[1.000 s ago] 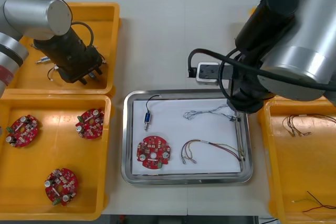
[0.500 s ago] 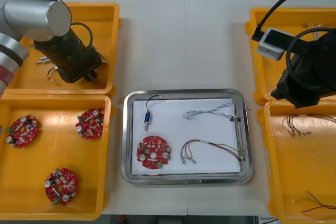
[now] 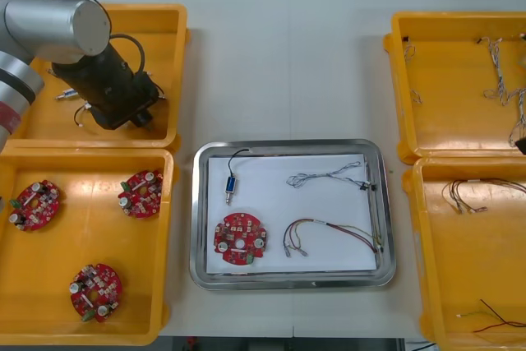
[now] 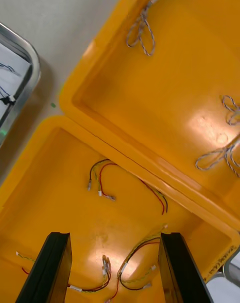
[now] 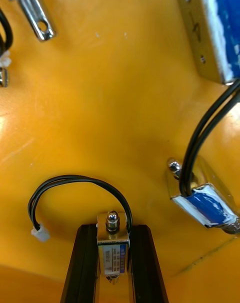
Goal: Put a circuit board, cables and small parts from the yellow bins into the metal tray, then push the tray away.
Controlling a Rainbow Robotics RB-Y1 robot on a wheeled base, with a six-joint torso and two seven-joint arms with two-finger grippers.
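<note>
From above, on the white lining of the metal tray (image 3: 196,203) at mid-worktop (image 3: 288,55): a round red circuit board (image 3: 240,238), a small metal part with a blue body and black lead (image 3: 233,187), a twisted blue and white cable (image 3: 327,176) and a red and yellow cable (image 3: 329,230), all lying apart. Judged well along, then: loading nearly done, the push away not yet begun. Over in the far left yellow bin (image 3: 168,30), the left hand (image 3: 136,121) down among loose parts; three spare boards (image 3: 95,291) in the near left bin (image 3: 82,240), clear of the tray. Bare worktop beyond the tray's far rim, so no obstacle judged for the push. From the right wrist: right hand (image 4: 115,270) released, fingers (image 4: 52,268) wide apart and holding nothing, hovering above the near right bin (image 4: 60,183) and its red and yellow leads (image 4: 102,165); blue and white cables (image 4: 141,28) in the far right bin (image 4: 165,98). From the left wrist: left hand clenched on a small blue-labelled metal part (image 5: 112,243), low against the bin floor, with a black lead (image 5: 75,179) looping out past the fingertips. Just beside, a second such part (image 5: 207,203) with its own lead, possibly liable to snag on the lift; a larger metal block (image 5: 212,33) and a metal pin (image 5: 32,10) farther off.
</note>
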